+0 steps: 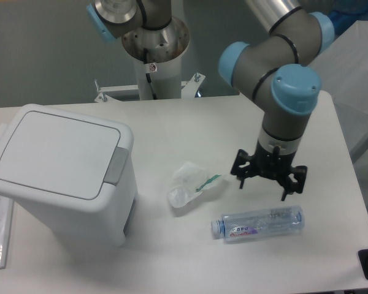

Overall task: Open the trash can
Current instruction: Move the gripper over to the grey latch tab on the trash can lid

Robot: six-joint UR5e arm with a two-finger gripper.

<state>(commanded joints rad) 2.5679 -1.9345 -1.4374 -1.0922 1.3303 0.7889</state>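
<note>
Lid shut, my pincer far off to the right.

The trash can (61, 177) stood at the left of the surface (190, 122), its flat lid (55, 153) closed and the grey push-button (116, 166) on the side facing my arm, so a press there looked to me like the way in. Right of it lay a crumpled wrapper (190, 182), then a clear plastic bottle (257, 223) on its side. My pincer (268, 182) hung high above the bottle with its fingers spread and holding nothing, well apart from the button, so I judged the opening not yet begun.
</note>
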